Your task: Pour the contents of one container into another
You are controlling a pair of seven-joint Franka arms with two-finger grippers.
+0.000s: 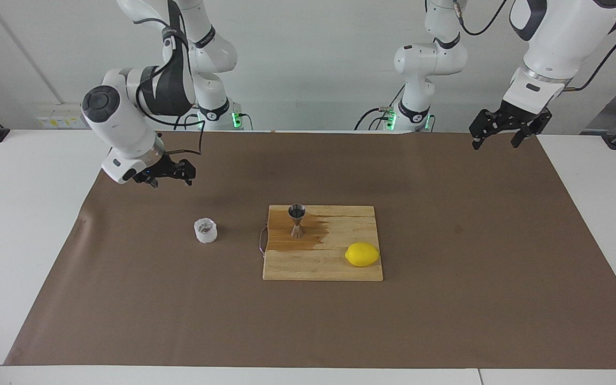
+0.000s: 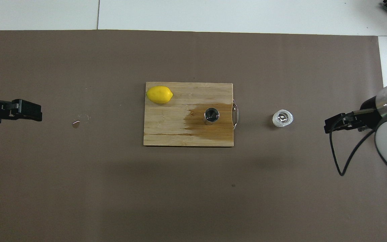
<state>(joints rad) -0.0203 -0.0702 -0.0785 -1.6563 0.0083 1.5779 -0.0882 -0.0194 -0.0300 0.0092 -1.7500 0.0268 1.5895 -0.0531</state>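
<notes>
Facing view: my right gripper [image 1: 166,175] hangs with fingers spread and empty above the brown mat [image 1: 447,321], at the right arm's end of the table. The frosted glass cup [image 1: 205,231] stands upright on the mat, apart from my fingers, lying from them toward the cutting board [image 1: 321,267] and farther from my base. The steel jigger [image 1: 297,220] stands upright on the board's wet, darkened patch, with the lemon [image 1: 362,254] on the same board. My left gripper [image 1: 503,129] waits open and empty over the mat's edge at the left arm's end. I judge the right arm the nearer one to the cup; being round and squat, it offers no long axis, so any sideways grasp suits.
</notes>
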